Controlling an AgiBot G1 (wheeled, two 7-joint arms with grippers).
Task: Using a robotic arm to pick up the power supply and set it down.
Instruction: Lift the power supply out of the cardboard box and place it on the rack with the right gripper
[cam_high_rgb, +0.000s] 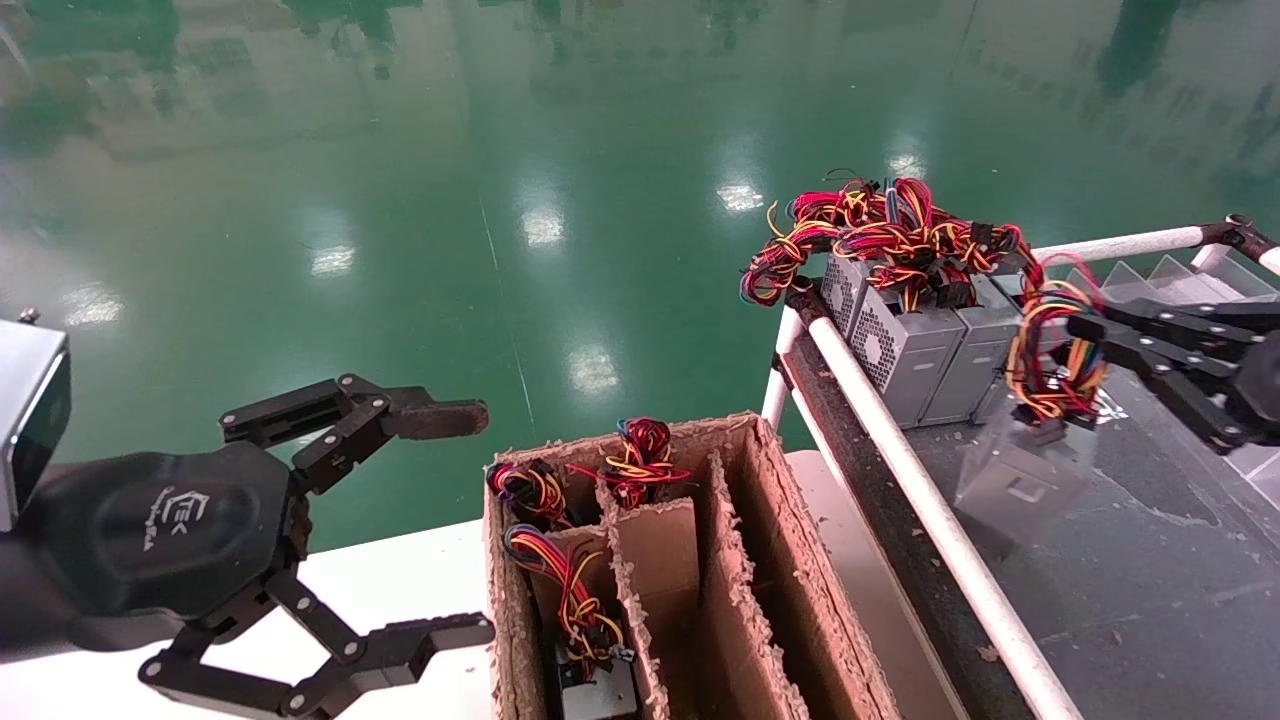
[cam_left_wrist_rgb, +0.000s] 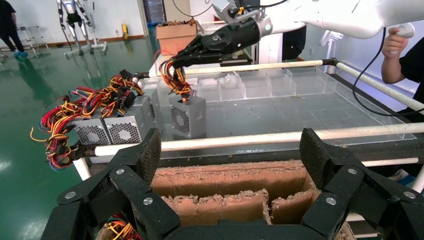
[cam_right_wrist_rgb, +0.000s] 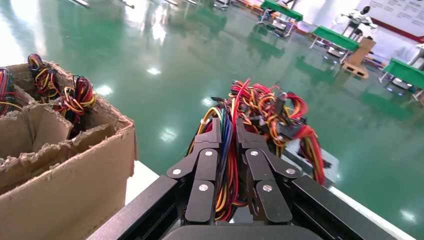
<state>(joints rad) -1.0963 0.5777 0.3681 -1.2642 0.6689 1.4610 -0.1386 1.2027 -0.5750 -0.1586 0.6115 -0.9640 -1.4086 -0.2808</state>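
Green floor, right hand (cam_high_rgb: 1075, 345) pinching wires (cam_high_rgb: 1050, 350), power supply (cam_high_rgb: 1020, 480) dangling below (airborne)

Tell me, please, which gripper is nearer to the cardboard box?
Left. The left gripper hovers open right beside the cardboard box; the right gripper is off over the tray, gripping the power supply's wires.

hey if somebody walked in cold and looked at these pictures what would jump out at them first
Probably the right gripper, shut on the colourful wire bundle of a grey power supply that hangs just over the dark tray on the robot's right. Next to it, more power supplies stand in a row under a tangle of wires. The left gripper waits open beside the torn cardboard box in front.
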